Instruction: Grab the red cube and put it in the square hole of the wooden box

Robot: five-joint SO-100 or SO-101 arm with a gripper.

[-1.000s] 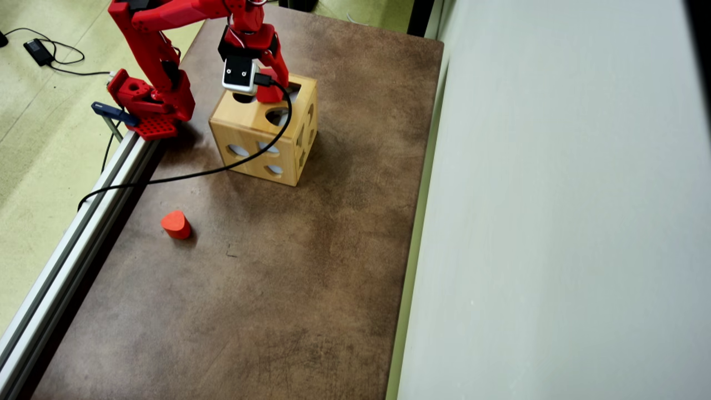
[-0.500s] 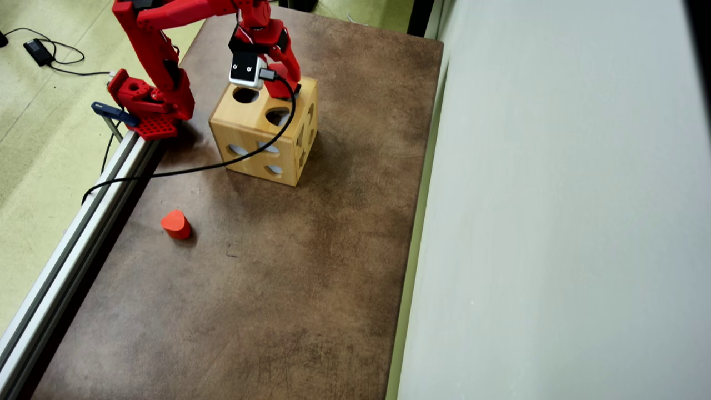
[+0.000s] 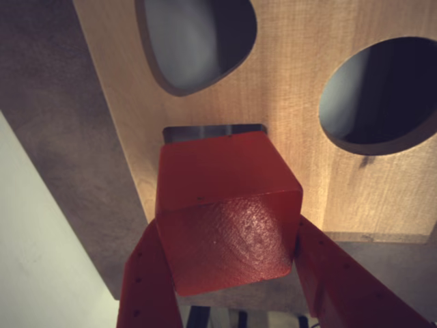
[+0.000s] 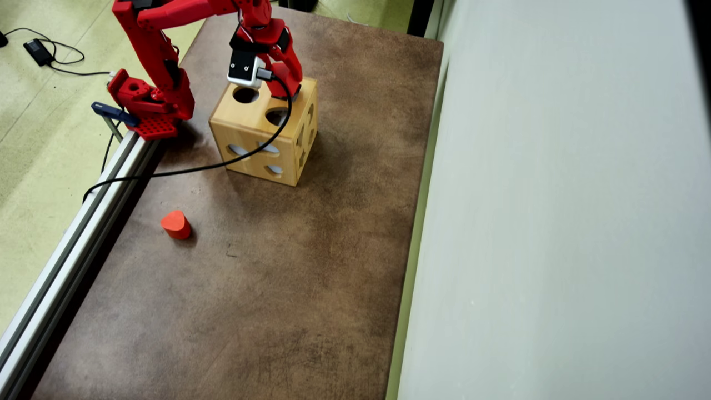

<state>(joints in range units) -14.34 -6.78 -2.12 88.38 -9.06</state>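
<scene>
In the wrist view the red cube (image 3: pixel 229 219) is filling the lower middle of the frame, and the jaws are gripping it from both sides — one red finger (image 3: pixel 147 283) pressing at lower left, the other at lower right. Just behind the cube's upper edge, a thin dark strip of the square hole (image 3: pixel 213 129) is showing, cut into the top of the wooden box (image 3: pixel 300 82); the cube is covering most of it. The teardrop hole (image 3: pixel 194 37) is sitting at the upper left and the round hole (image 3: pixel 382 92) at the right.

The overhead view is showing less of that grip: the gripper (image 4: pixel 290 78) is hanging over the far right corner of the wooden box (image 4: pixel 261 136) in the upper left of the frame, the red cube showing between its fingers and a dark sliver of the square hole beneath. It is showing also the brown desk (image 4: pixel 266 278) and an orange-red rounded block (image 4: pixel 176 224) lying well apart, lower left of the box.
</scene>
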